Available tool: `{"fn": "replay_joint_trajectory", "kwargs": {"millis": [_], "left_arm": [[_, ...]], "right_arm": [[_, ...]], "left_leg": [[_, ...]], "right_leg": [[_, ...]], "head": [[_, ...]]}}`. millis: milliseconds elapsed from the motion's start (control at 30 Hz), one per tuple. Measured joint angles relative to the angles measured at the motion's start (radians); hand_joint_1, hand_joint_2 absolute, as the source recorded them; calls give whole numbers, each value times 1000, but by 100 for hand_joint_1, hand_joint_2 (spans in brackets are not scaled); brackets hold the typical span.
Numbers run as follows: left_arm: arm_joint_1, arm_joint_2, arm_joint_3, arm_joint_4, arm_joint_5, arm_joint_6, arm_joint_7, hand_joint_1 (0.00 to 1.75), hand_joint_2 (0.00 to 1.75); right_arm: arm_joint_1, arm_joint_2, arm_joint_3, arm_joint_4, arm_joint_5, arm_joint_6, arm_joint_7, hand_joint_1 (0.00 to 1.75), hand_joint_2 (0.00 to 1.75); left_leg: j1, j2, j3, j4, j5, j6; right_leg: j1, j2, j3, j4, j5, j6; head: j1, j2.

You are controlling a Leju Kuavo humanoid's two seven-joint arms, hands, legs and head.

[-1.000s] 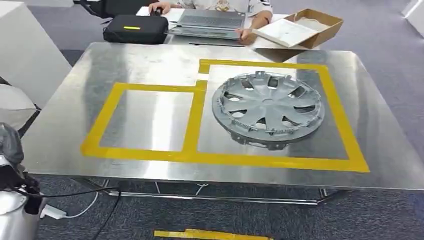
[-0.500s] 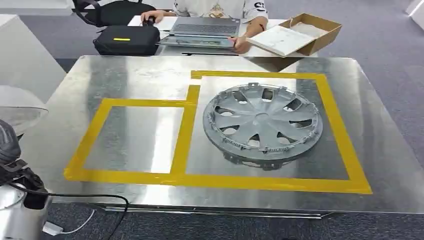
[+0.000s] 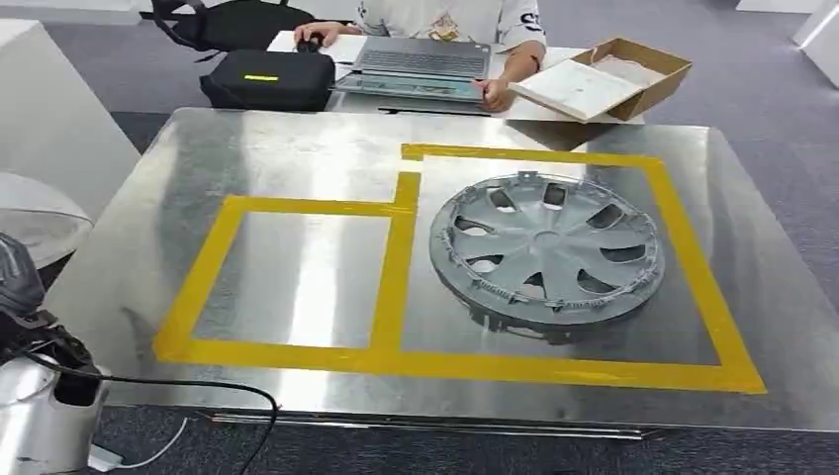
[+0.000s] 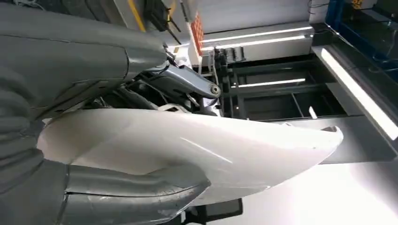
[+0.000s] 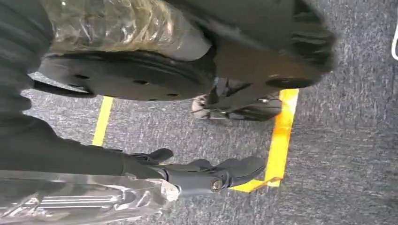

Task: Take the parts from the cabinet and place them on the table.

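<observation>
Left hand (image 4: 94, 154) fingers (image 4: 183, 84) gripping white curved part (image 4: 211, 154); right hand (image 5: 187, 176) fingers hanging open, empty; hubcap (image 3: 547, 252) lying on steel surface (image 3: 297, 148).

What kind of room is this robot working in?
Probably an office turned test lab: a steel table marked with yellow tape holds a hubcap, and beyond it a person works at a laptop on grey carpet.

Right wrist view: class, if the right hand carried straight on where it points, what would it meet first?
The right hand would likely meet the yellow tape on the grey carpet; depth is unclear.
</observation>
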Motion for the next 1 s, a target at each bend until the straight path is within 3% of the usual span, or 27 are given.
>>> {"fn": "replay_joint_trajectory", "kwargs": {"millis": [33,67,133,167,200,267,333,367,400,467,500,533,567,600,667,700,733,833,867,900,933,1000], "left_arm": [[-2,0,-3,5,-4,2,0,175,175],[-5,0,-5,10,-11,3,0,175,175],[-15,0,-13,18,-23,3,0,175,175],[-21,0,-18,22,-30,3,0,175,175],[-24,0,-21,25,-37,6,0,175,175],[-28,2,-26,34,-53,9,1,175,175],[-34,2,-35,42,-70,6,6,175,175],[-38,3,-39,47,-79,5,8,175,175],[-44,7,-44,53,-90,3,10,175,175],[-64,12,-52,77,-112,2,19,175,175],[-71,13,-55,95,-120,2,23,175,175],[-83,14,-59,116,-133,-1,24,175,175],[-98,15,-63,141,-143,-3,25,175,175],[-119,15,-65,163,-155,-6,26,175,175],[-182,16,-71,231,-179,-13,29,175,175],[-210,16,-73,255,-183,-13,29,175,175],[-238,15,-74,291,-187,-15,27,175,175],[-309,13,-75,396,-186,-32,18,175,175],[-326,12,-76,418,-187,-32,16,175,175],[-342,11,-77,431,-187,-33,15,175,175],[-358,8,-78,454,-187,-33,13,175,175],[-372,5,-78,486,-187,-33,9,175,175]], "right_arm": [[-1,0,0,0,0,0,0,0,175],[-2,0,0,0,1,0,0,0,175],[-2,0,0,0,2,0,1,0,175],[-2,0,0,0,2,0,1,0,175],[-4,-2,0,0,2,0,1,0,175],[-3,-2,0,0,2,0,1,0,175],[1,-2,0,0,2,1,1,0,175],[1,-2,0,0,3,2,0,0,175],[-1,-2,0,0,4,2,0,0,175],[-3,-2,0,0,6,4,0,0,175],[-2,-2,0,0,8,6,0,0,175],[-1,-2,0,0,13,8,0,0,175],[0,-2,0,0,16,8,0,0,175],[-1,-2,1,0,21,10,0,0,175],[-3,-2,5,0,26,16,0,0,175],[-5,-2,5,0,28,16,0,0,175],[-8,-2,5,0,32,16,0,0,175],[-7,-2,6,0,39,16,0,0,175],[-8,-3,6,0,39,16,0,0,175],[-7,-3,6,0,39,16,0,0,175],[-7,-3,7,0,39,16,0,0,175],[-7,-3,9,0,39,16,0,0,175]], "left_leg": [[-2,0,0,0,0,1],[-4,0,1,0,0,2],[-7,-3,5,0,-1,2],[-6,-3,5,0,-1,1],[-14,-3,1,3,-3,-4],[-8,-2,-1,0,1,-14],[-7,-2,2,-7,5,-27],[-5,1,0,0,-2,-32],[-6,0,-13,29,-29,-37],[-4,-1,-79,174,-106,-43],[-4,-1,-110,242,-130,-45],[-3,-1,-126,273,-132,-47],[-2,-1,-122,261,-111,-47],[-1,-1,-99,211,-70,-47],[1,0,-15,39,21,-44],[0,-1,1,12,2,-39],[-3,-3,2,-9,5,-32],[-6,-3,-5,-6,9,-15],[0,-1,-2,-12,14,-7],[1,0,-2,-12,14,-4],[0,0,-3,-12,15,2],[-3,1,-4,-12,14,3]], "right_leg": [[0,0,-10,12,8,-2],[1,0,2,-17,36,-6],[6,0,82,-179,125,-20],[10,-1,124,-266,148,-32],[14,-2,135,-290,134,-37],[18,2,139,-291,139,-35],[15,2,143,-302,147,-46],[8,0,148,-313,155,-49],[8,0,150,-317,157,-53],[9,-1,148,-317,158,-54],[9,-1,147,-317,157,-55],[9,-2,147,-316,157,-55],[8,-1,147,-315,157,-55],[8,-1,147,-314,157,-55],[8,-2,148,-308,154,-50],[10,-2,145,-307,154,-45],[16,0,137,-297,151,-39],[13,0,134,-303,157,-24],[11,0,121,-297,148,-18],[11,-2,111,-269,128,-13],[9,-2,79,-197,91,-8],[7,-3,-6,-28,23,-4]], "head": [[-1,0],[0,0],[0,0],[0,0],[-2,0],[-2,0],[-1,0],[-2,0],[-5,0],[-6,0],[-6,0],[-7,0],[-6,0],[-6,0],[-6,0],[-5,0],[-5,0],[-5,0],[-8,0],[0,0],[8,0],[8,0]]}}
